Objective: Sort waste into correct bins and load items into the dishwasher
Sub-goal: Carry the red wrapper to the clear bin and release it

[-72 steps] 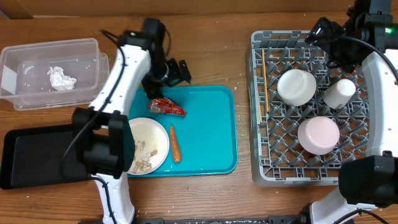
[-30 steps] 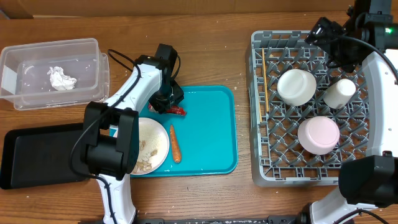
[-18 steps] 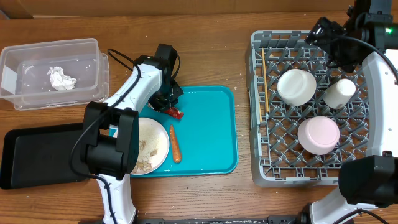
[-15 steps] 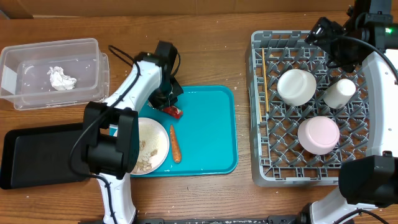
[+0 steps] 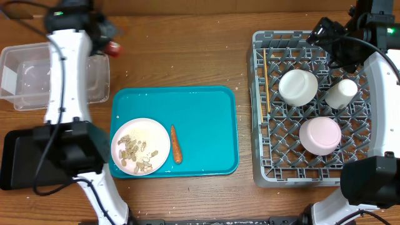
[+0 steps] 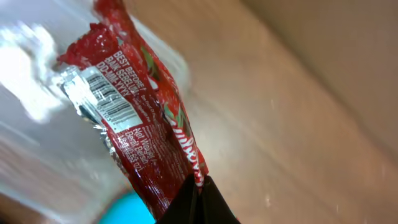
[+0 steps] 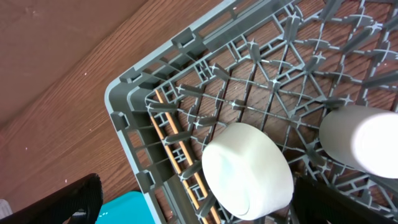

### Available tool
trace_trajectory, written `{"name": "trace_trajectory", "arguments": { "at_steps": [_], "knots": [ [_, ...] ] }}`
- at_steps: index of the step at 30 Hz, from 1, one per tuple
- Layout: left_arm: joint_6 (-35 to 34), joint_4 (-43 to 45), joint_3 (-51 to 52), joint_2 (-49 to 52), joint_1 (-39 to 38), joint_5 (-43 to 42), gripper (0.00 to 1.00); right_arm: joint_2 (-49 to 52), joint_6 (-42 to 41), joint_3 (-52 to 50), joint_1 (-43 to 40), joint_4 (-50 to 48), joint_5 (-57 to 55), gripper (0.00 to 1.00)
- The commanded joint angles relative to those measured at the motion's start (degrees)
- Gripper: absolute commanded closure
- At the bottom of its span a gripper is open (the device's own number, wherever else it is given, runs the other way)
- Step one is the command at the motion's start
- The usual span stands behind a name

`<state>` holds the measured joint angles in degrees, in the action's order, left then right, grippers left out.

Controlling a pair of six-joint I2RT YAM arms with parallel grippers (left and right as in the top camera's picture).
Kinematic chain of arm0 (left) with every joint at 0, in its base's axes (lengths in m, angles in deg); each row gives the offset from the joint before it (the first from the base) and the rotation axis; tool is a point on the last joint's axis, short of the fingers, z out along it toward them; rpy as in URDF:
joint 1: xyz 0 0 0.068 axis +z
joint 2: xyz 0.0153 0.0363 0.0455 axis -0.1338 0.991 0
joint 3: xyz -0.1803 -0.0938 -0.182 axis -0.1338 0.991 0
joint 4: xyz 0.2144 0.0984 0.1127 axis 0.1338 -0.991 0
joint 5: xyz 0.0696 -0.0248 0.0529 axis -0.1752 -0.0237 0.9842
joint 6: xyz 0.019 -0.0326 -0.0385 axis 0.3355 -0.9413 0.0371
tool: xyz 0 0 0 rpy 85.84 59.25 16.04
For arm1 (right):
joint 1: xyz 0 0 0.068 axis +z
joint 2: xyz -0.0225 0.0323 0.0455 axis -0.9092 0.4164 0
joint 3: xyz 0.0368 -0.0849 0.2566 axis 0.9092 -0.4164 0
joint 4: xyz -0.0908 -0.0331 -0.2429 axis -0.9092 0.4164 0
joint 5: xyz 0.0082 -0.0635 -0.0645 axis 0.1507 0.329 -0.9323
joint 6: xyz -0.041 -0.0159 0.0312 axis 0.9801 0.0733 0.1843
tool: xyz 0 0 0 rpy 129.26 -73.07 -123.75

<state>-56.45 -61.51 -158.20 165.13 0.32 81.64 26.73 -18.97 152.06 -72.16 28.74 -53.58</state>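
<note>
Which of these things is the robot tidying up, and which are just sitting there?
For the job: wrapper, carrot, food scraps, plate, white bowl, pinkish bowl, cup, chopsticks, clear tub, black tray, dish rack.
Just lying about: teal tray, wooden table.

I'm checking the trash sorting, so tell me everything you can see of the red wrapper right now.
The red wrapper is a crinkled, glossy plastic packet. It is red, with a silvery-white panel carrying a barcode and best-before print, and it looks flattened. The left gripper is shut on one end; the rest sticks out freely and touches nothing else. Seen from overhead, it is held in the air by the right edge of the clear tub, not yet in it.
</note>
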Motion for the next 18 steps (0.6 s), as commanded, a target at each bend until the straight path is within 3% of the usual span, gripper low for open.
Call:
{"name": "trace_trajectory", "arguments": {
  "at_steps": [1,2,3,8,10,12,14,18],
  "knots": [
    [0.92,3.63,2.21,0.09,5.55,1.31,0.92,-0.28,-0.07,0.15,-0.07,-0.35,0.31,0.00],
    [0.59,4.59,4.24,0.09,8.15,1.14,0.34,-0.28,-0.07,0.15,-0.07,-0.35,0.31,0.00],
    [0.26,4.59,4.72,0.09,8.83,1.11,0.00,-0.28,-0.07,0.15,-0.07,-0.35,0.33,0.00],
    [-0.26,3.02,6.21,0.09,11.76,-0.74,0.00,-0.28,-0.07,0.15,-0.07,-0.35,0.31,0.00],
    [-0.02,0.37,6.21,0.09,11.63,-10.71,0.00,-0.28,-0.07,0.15,-0.07,-0.35,0.31,0.00],
    [6.21,-0.11,6.21,0.09,10.84,-25.24,0.00,-0.28,-0.07,0.15,-0.07,-0.35,0.33,0.00],
    [8.94,-0.48,6.19,0.04,8.46,-32.46,0.00,-0.28,-0.07,0.15,-0.07,-0.35,0.31,0.00],
    [11.34,-5.84,6.16,-0.07,-0.63,-31.63,0.00,-0.28,-0.07,0.15,-0.07,-0.35,0.31,0.00]
  ]
}}
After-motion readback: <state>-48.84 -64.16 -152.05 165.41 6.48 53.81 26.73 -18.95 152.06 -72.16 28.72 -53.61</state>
